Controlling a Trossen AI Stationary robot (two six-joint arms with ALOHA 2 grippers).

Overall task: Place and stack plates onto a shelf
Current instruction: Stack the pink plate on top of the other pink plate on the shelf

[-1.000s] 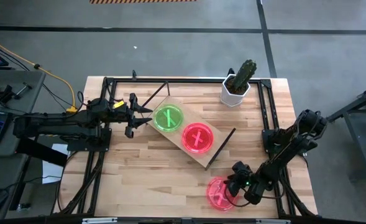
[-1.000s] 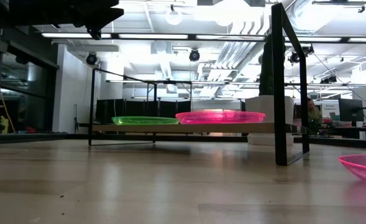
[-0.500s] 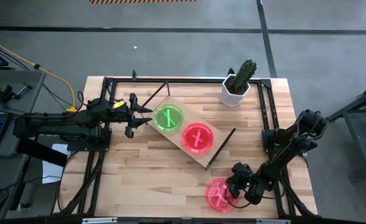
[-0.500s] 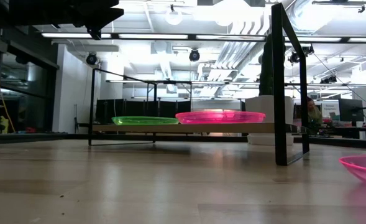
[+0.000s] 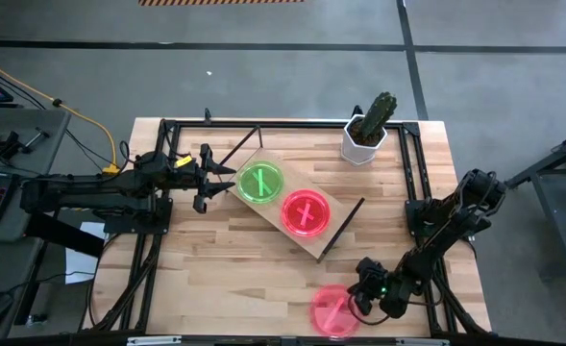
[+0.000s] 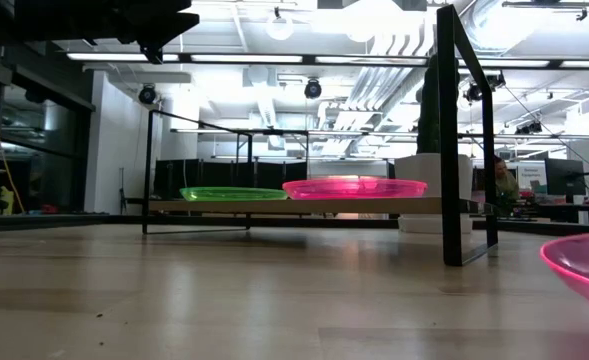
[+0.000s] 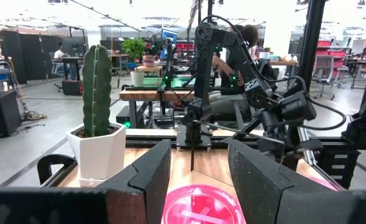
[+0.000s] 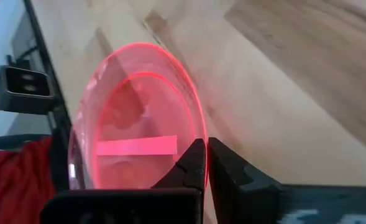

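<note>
Translucent bright green round plastic plate [image 5: 260, 183] showing a paler straight bar mark. Translucent pink-red round plastic plate [image 5: 307, 212] beside it showing a crossed mark. Third translucent pink-red plate [image 5: 332, 311], in the dark right gripper [image 5: 363, 291], glowing pink with one bar. Light wooden shelf board [image 5: 335, 227] sitting on thin black wire frame. Green cactus [image 5: 378, 114] standing in white pot [image 5: 361, 142].

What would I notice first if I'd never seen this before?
Probably the bright plates: a green plate and a pink plate sit side by side on the wooden shelf mid-table. Near the table's front edge the right gripper pinches the rim of another pink plate. A cactus in a white pot stands at the far right corner.
</note>
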